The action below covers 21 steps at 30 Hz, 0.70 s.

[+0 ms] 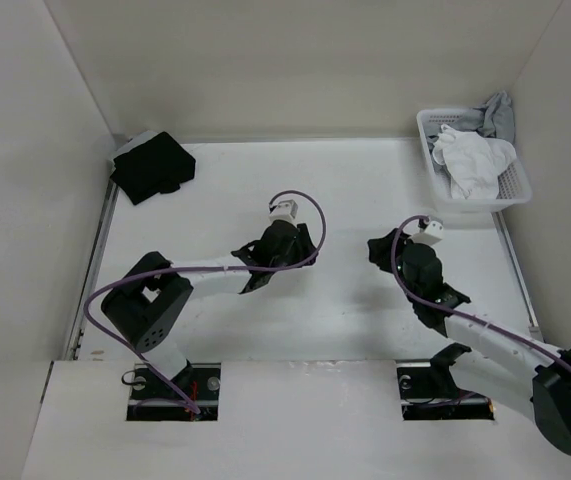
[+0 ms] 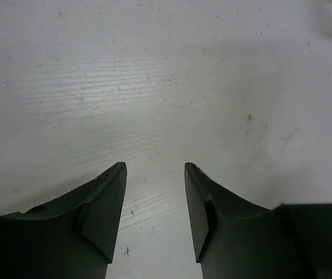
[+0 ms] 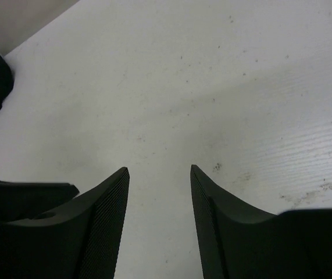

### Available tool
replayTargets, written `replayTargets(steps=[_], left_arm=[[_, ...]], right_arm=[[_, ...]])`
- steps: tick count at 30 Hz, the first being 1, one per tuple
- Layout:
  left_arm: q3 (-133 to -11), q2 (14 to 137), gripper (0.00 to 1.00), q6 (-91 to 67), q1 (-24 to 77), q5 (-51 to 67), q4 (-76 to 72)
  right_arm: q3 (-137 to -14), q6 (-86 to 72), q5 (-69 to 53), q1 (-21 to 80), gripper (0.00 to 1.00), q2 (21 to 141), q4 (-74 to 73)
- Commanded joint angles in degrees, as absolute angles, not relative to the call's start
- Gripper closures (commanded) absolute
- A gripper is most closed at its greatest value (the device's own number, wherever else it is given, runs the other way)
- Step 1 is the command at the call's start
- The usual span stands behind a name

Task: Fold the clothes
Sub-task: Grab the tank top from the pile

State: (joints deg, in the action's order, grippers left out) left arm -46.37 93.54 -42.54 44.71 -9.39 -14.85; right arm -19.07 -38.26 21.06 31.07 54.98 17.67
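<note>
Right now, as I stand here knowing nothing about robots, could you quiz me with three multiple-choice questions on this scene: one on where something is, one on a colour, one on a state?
1. Where is the white top?
A. spread flat between the arms
B. hanging from a gripper
C. heaped in the basket at the far right

2. What colour is the garment at the far left corner of the table?
A. red
B. black
C. yellow

3. How do the left gripper and the right gripper stand?
A. both open, holding nothing
B. both shut on cloth
C. one open, one shut

Answers:
1 C: the top view shows the white cloth piled inside the basket.
2 B: it lies dark against the white surface.
3 A: each wrist view shows the fingers apart with only bare table between them.
</note>
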Motion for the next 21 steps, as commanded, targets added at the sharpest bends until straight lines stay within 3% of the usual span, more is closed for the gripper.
replayTargets(steps=[1, 9, 11, 13, 16, 20, 21], left_arm=[[-45.18, 91.14, 0.56, -39.81, 45.31, -7.21, -18.89], [-41.14, 92.02, 0.61, -39.82, 47.32, -1.85, -28.73], [-39.56, 91.67, 0.74, -38.5, 48.2, -0.88, -31.89], [-38.94, 91.58, 0.88, -37.97, 48.82, -0.35, -33.05], [-38.41, 91.23, 0.94, -37.36, 50.31, -0.26, -33.31], [-38.5, 91.32, 0.82, -35.51, 50.49, -0.61, -33.57], [-38.06, 90.97, 0.77, -35.51, 50.06, -0.53, -33.57]], right_arm=[[-24.42, -37.27, 22.94, 29.58, 0.51, 54.4, 16.61], [-33.65, -35.51, 21.89, 23.52, 0.8, 59.32, 14.5], [-37.42, -33.85, 21.53, 20.19, 0.94, 61.51, 13.19], [-42.6, -32.44, 22.49, 15.28, 1.0, 65.02, 9.95], [-51.03, -31.56, 23.37, 6.49, 1.0, 72.57, 6.69], [-64.22, -30.06, 23.21, -4.94, 0.78, 85.75, 4.31], [-68.51, -29.71, 23.2, -7.58, 0.67, 90.39, 3.61]])
